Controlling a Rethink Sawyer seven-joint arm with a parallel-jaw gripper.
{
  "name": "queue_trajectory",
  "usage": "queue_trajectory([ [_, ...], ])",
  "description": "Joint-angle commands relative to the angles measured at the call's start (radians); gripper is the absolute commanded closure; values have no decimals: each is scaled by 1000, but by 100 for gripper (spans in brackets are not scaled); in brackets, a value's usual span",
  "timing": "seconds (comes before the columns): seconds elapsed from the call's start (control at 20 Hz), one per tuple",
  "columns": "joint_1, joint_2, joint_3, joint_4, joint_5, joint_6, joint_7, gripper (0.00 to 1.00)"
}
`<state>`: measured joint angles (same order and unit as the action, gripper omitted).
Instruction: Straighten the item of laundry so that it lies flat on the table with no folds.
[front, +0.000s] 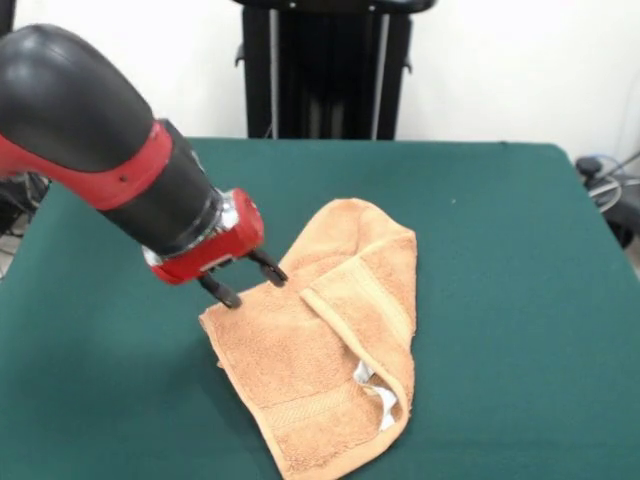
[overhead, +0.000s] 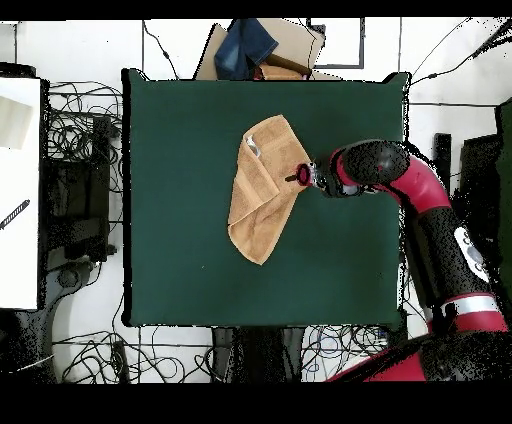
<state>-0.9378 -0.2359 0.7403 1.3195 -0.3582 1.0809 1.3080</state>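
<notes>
Towel (front: 325, 350): folded over on itself, lying about mid-table (front: 500, 250), label (front: 378, 395) at its near end.
My arm (front: 90, 150): reaching in from the front view's left.
My pincer (front: 250, 280): fingers wide apart at the towel's left edge, holding nothing that I can see.

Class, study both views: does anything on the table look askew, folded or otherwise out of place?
Yes. The towel lies crooked on the green table, with one long side flap folded over it and its white label peeking out beneath the flap. The open gripper sits at the towel's edge.
</notes>
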Motion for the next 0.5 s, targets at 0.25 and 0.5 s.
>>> queue_trajectory([
  [0.25,-188,-126,48,252,-26,57,-264,0],
  [0.5,-249,-213,77,366,-56,-20,-231,0],
])
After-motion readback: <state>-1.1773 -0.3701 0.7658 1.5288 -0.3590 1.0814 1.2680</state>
